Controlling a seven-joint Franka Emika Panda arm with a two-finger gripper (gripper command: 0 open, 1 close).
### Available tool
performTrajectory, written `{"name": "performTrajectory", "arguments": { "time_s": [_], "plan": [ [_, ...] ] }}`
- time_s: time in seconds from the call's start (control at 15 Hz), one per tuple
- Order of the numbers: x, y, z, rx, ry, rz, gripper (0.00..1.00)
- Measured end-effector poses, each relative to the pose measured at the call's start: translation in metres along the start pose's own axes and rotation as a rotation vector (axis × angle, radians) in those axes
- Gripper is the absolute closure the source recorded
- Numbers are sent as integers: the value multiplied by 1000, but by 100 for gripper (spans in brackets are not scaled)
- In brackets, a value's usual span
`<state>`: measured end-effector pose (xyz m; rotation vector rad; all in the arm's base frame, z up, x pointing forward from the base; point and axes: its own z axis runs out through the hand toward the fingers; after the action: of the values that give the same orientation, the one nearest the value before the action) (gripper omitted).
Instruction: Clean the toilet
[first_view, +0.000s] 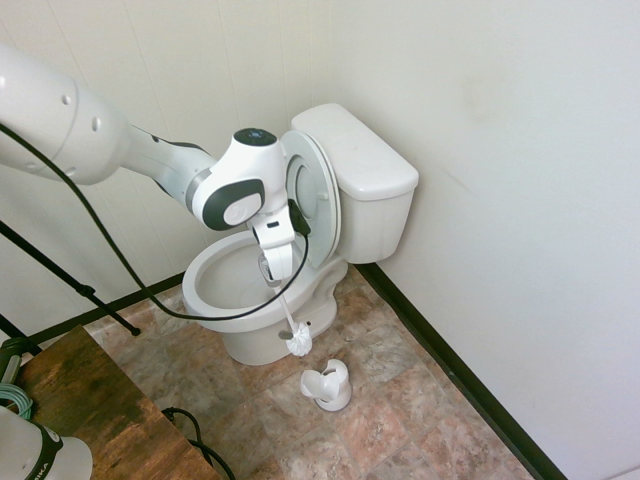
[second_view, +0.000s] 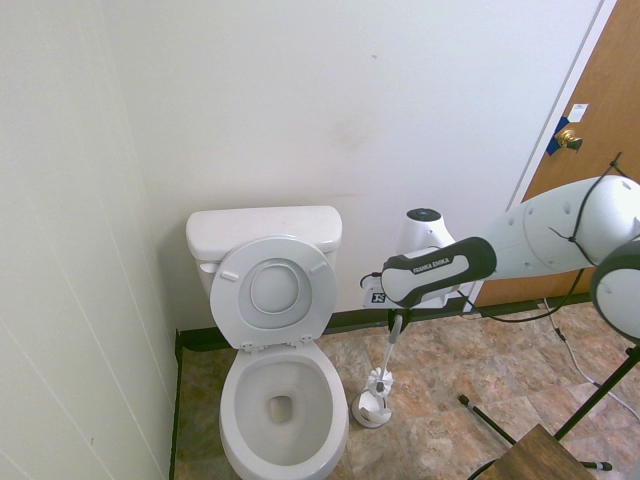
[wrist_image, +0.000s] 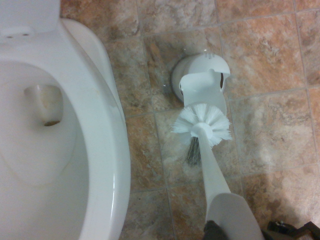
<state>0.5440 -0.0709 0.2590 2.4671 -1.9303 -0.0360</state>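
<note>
White arm (first_view: 150, 155) points down (jaws clamping brush (first_view: 298, 340)) beside toilet (first_view: 250, 290).

A small home bathroom: a white toilet (second_view: 272, 330) with its lid raised stands against plain pale walls (second_view: 330, 110), on a mottled brown stone-tile floor (first_view: 400, 400) with dark baseboard (first_view: 450, 365); a toilet-brush holder (first_view: 328, 386) sits beside it, near a wooden door (second_view: 590, 150).
</note>
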Motion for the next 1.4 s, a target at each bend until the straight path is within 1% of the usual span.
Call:
{"name": "performTrajectory", "arguments": {
  "time_s": [0.27, 0.67, 0.87, 1.13, 1.4],
  "plan": [
    [19, -10, 50, -32, -43, 14, 100],
    [55, -22, 105, -53, -63, 60, 100],
    [64, -27, 129, -55, -77, 72, 100],
    [84, -28, 144, -36, -96, 100, 100],
    [102, -21, 136, 1, -83, 126, 100]
  ]
}}
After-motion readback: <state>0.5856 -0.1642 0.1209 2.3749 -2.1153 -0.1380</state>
